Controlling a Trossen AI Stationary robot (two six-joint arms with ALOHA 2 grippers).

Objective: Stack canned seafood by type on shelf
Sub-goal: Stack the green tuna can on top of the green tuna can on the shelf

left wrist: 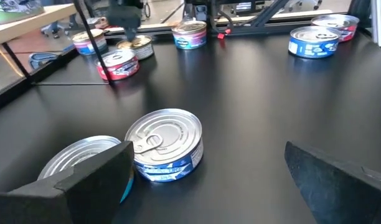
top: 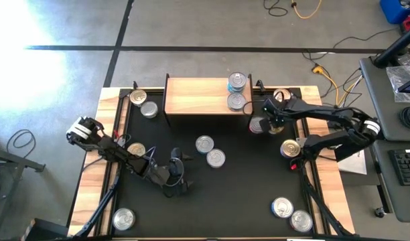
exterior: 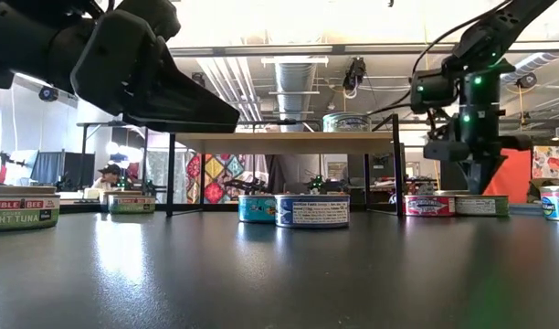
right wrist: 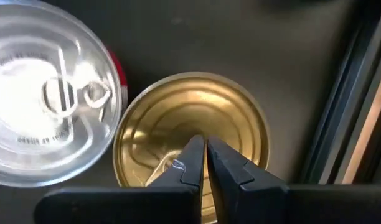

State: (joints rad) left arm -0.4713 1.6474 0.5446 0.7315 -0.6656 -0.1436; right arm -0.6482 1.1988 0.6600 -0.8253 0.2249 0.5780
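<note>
My right tool (right wrist: pixel 203 163), pressed together, hangs directly over the gold-lidded can (right wrist: pixel 192 134) beside the shelf (top: pixel 198 96). My left tool (left wrist: pixel 203 180), spread wide, faces two silver cans (left wrist: pixel 167 144) mid-tabletop.

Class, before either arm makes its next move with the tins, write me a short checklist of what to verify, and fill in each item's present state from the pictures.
1. Left gripper jaws open, ready to take a tin: ok.
2. Two silver-lidded tins lie ahead of the left gripper: ok.
3. Right gripper jaws open for a grasp: not ok, they are shut, directly above the gold-lidded tin.
4. Right gripper touching that lid: cannot tell.
5. Shelf has bare board left: ok, only two tins sit at its right end.
6. Shelf tins sorted by type: cannot tell.
</note>
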